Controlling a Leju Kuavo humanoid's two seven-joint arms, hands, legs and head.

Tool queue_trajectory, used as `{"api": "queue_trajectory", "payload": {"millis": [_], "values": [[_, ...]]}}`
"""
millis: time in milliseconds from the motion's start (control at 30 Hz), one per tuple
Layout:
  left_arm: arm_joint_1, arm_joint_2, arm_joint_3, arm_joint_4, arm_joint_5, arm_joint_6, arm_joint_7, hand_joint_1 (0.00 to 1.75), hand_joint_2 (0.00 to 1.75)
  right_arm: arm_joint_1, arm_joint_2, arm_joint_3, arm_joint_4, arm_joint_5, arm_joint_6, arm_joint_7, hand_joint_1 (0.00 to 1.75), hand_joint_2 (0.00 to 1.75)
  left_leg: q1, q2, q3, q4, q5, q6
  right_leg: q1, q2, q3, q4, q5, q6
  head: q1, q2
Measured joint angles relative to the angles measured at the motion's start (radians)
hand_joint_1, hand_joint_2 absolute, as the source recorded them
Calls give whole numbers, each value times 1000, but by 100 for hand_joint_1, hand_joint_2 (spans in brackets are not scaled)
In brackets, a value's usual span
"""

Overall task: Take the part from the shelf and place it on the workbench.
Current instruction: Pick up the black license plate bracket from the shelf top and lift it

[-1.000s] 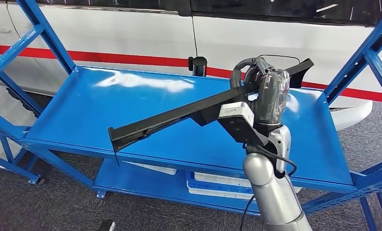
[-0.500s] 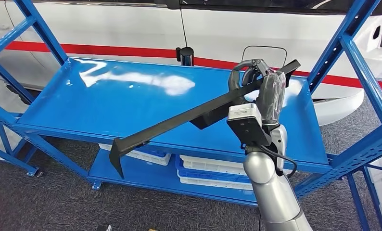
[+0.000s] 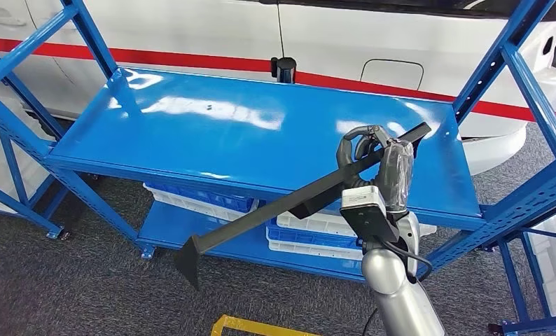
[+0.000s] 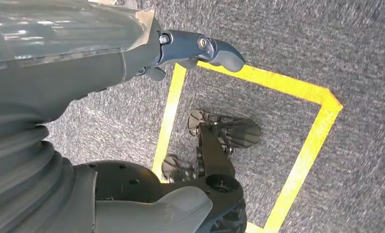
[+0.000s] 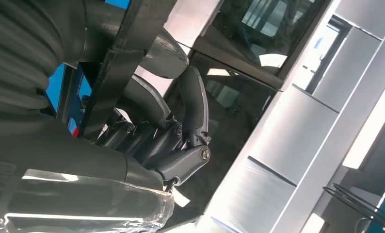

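Fingers (image 3: 363, 140) grip black part (image 3: 275, 206) — above shelf (image 3: 191, 133)

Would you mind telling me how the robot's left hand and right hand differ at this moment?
The right hand is raised in front of the blue shelf, while the left hand hangs over grey carpet with yellow floor tape. The right hand grips the long black part, which slants down past the shelf's front edge; the left hand holds nothing. Both are dark grey with ribbed wrist covers.
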Motion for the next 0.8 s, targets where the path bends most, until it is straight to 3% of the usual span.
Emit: {"api": "queue_trajectory", "payload": {"millis": [67,133,200,267,333,367,400,433,500,567,600,700,733,800], "values": [[-2,-2,0,0,-7,-2,-5,0,175,16,0,2,-14,10,0,7,175,175,-3,0,-17,14,10,-11,4,2,70,-110,-5,-8,-2,0],[-3,-5,-1,0,-15,-2,-6,0,175,37,-2,3,-31,17,0,11,175,175,-4,-1,-22,19,22,-20,11,4,79,-136,-11,-24,-4,0],[-2,-6,-2,0,-24,-3,-2,0,175,63,-5,3,-48,24,-2,12,175,175,0,-4,-29,26,13,-31,5,2,70,-137,2,-45,-4,0],[-1,-6,-5,0,-36,-6,4,0,175,92,-7,2,-68,31,-6,13,175,175,6,-6,-54,84,-61,-43,-1,-1,57,-138,22,-69,-6,0],[0,-8,-10,1,-47,-7,13,0,175,125,-9,1,-86,37,-10,12,175,175,11,-7,-86,209,-158,-53,1,-2,34,-137,43,-79,-8,0],[0,-8,-13,1,-52,-6,17,0,175,141,-11,-1,-93,38,-11,10,175,175,13,-8,-94,266,-182,-57,2,-2,21,-137,53,-79,-8,0],[0,-9,-16,1,-54,-3,20,0,175,157,-13,-2,-99,36,-12,5,175,175,16,-8,-90,300,-183,-59,2,-2,9,-136,63,-77,-8,0],[1,-9,-18,2,-55,0,21,0,175,172,-15,-4,-105,32,-12,-2,175,175,19,-9,-69,298,-165,-59,3,-2,-2,-136,72,-74,-9,0],[0,-11,-20,2,-49,3,16,0,175,200,-19,-10,-115,16,-12,-23,175,175,22,-11,28,190,-123,-55,3,-2,-19,-136,88,-66,-9,0],[-2,-14,-20,2,-38,0,2,0,175,220,-21,-22,-122,-17,-11,-53,175,175,18,-16,127,51,-124,-45,4,-2,-28,-137,103,-53,-7,0],[-3,-15,-19,2,-33,-2,-6,0,175,226,-21,-27,-123,-40,-10,-70,175,175,14,-18,152,12,-132,-39,4,-3,-29,-138,110,-44,-6,0],[-2,-17,-18,2,-19,-1,-25,0,175,232,-23,-41,-115,-98,-1,-118,175,175,2,-15,142,-9,-113,-13,0,-3,-37,-144,127,-21,-4,0],[-2,-17,-18,2,-16,0,-28,0,175,233,-24,-46,-109,-108,1,-128,175,175,1,-12,131,-15,-98,-3,1,-2,-47,-130,110,-22,-2,0],[-2,-19,-17,2,-12,1,-33,0,175,234,-25,-54,-97,-118,3,-137,175,175,0,-6,101,-22,-67,14,4,-1,-80,-47,26,-37,2,0]]}}
